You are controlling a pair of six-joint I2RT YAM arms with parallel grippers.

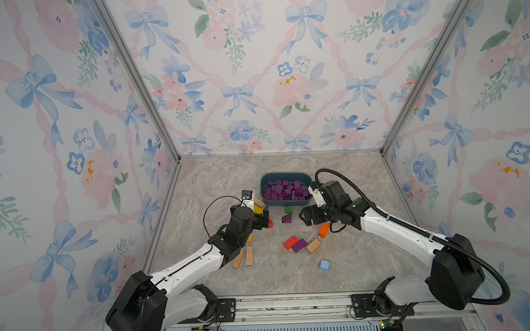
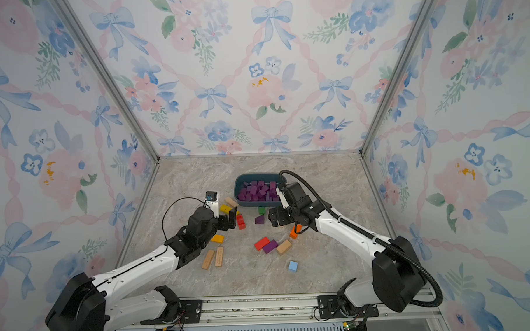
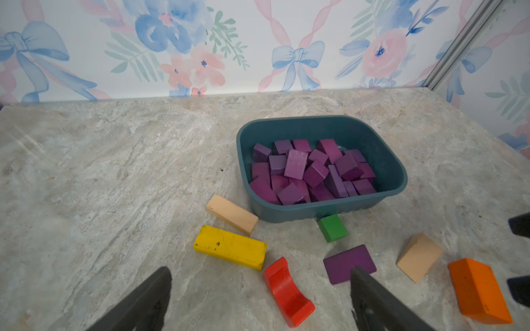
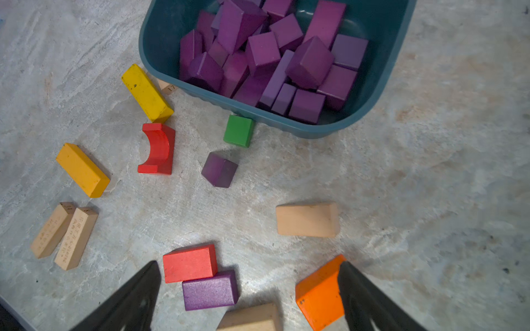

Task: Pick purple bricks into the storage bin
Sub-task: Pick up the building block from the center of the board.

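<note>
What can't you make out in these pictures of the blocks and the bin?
- Bricks low in the storage bin: covered by the purple bricks piled on top in every view, so no exact count.
- Red arch block: mostly hidden under the left arm in a top view.
- Tan block: cut off by the right wrist view's bottom edge.
- Orange block: partly behind the right arm in a top view.

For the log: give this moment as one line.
left fingers open, empty; right fingers open, empty; dark teal plastic storage bin holds purple wooden bricks; on table: purple block near green cube, purple bar beside red block
</note>
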